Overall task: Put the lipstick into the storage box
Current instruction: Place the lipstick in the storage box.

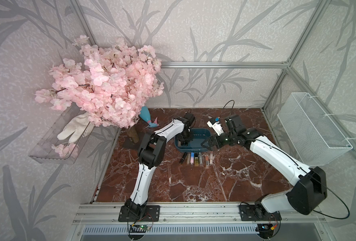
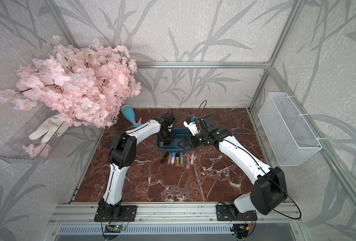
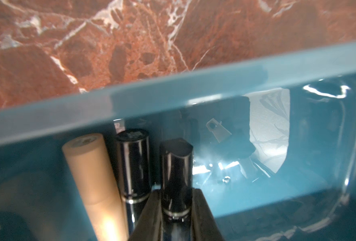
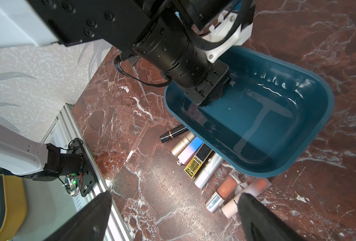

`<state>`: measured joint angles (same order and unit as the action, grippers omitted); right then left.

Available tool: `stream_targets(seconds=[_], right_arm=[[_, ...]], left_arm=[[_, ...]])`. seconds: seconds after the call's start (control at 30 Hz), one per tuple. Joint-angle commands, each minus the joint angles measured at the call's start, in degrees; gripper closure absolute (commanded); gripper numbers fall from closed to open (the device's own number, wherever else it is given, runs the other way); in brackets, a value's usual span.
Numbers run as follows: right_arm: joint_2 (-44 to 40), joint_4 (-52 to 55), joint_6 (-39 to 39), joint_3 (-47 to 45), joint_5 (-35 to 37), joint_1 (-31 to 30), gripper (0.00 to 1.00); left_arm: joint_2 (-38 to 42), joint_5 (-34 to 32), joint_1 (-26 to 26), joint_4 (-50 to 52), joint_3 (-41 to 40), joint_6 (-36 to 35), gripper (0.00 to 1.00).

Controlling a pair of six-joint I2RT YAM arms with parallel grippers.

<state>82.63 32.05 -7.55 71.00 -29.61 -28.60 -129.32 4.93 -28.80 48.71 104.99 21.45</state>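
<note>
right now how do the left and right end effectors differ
The left end effector is shut on a black lipstick; the right end effector is open and empty. The left reaches inside the storage box; the right sits near the row of lipsticks on the table. Both are black.

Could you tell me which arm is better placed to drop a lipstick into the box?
Left: left claw grips a black lipstick inside the storage box; right claw is open, empty.
</note>
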Motion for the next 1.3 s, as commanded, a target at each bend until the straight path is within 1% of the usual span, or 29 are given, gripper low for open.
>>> stream_targets(seconds=[0.0,0.1,0.2,0.3,0.57,0.97,1.27], right_arm=[[0.1,0.3,-0.4,1.5,-0.3,0.4,0.01],[-0.3,0.1,-0.6,0.9,-0.4,0.5,0.01],[-0.5,0.0,-0.7,0.7,-0.5,0.7,0.01],[-0.7,0.1,-0.6,0.7,-0.5,0.8,0.01],[-1.1,-0.2,-0.6,0.4,-1.2,1.1,0.01],[-4.0,-0.8,-2.0,-1.0,-1.2,1.1,0.01],[-6.0,-2.8,-4.5,-2.1,-1.5,1.1,0.01]], left_arm=[[-1.7,-1.2,0.3,2.1,2.0,-0.8,0.87],[-2.0,-1.3,0.4,2.4,2.3,-0.8,0.86],[-2.0,-1.5,0.4,2.5,2.4,-0.7,0.81],[-2.0,-1.7,0.4,2.8,2.4,-0.7,0.78],[-0.5,-1.8,0.4,3.1,2.8,-0.4,0.57],[3.8,-1.2,0.4,2.4,2.9,0.2,0.55],[11.4,2.1,0.3,-0.1,1.4,0.2,0.54]])
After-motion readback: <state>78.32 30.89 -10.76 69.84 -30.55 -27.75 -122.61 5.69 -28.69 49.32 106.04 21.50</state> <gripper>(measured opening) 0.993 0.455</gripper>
